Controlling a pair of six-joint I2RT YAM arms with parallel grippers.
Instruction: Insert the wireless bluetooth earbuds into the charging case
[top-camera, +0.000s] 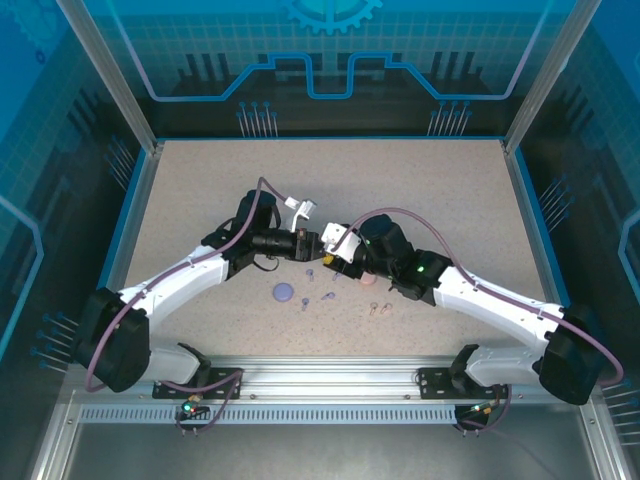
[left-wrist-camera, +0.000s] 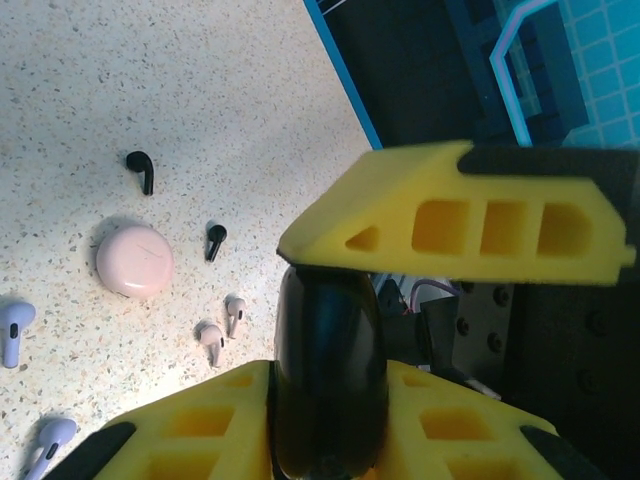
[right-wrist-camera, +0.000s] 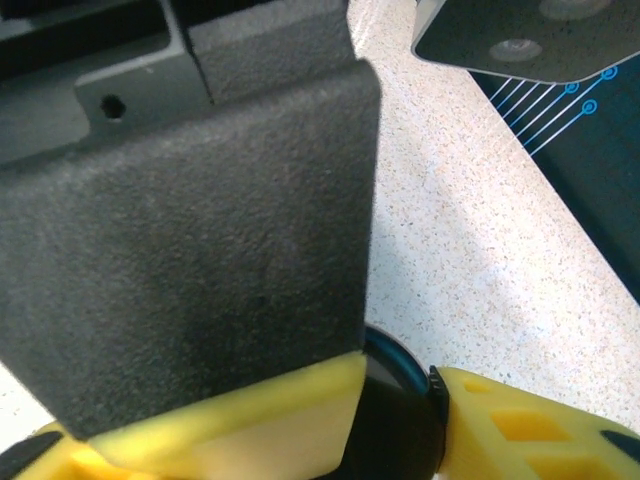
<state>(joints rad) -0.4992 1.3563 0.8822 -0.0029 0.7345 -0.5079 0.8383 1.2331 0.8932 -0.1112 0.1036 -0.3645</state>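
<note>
A black charging case (left-wrist-camera: 330, 390) is held above the table (top-camera: 440, 190), near its middle, where the two arms meet. The left gripper (top-camera: 311, 242) is narrowed onto the case, which is clamped between its yellow fingers (left-wrist-camera: 450, 215). The right gripper (top-camera: 336, 244) is seen at the same case from the other side, though how firmly, if at all, it is closed on it cannot be told.

The step in hand is judged to be the opening of this case between the two grippers. Whether the lid is parted cannot be told. No earbud is carried. The two black earbuds (left-wrist-camera: 141, 170) are left lying on the table near the pink case (left-wrist-camera: 134, 260). The pale pink earbuds (left-wrist-camera: 235, 312) are side by side just beyond it, and the lavender earbuds (left-wrist-camera: 12, 330) are scattered near the lavender case (top-camera: 284, 292).

For the next move, the lid is to be swung open while the base is kept steady. One gripper must then be freed so that a black earbud can be picked up and its stem lined up with its socket.
</note>
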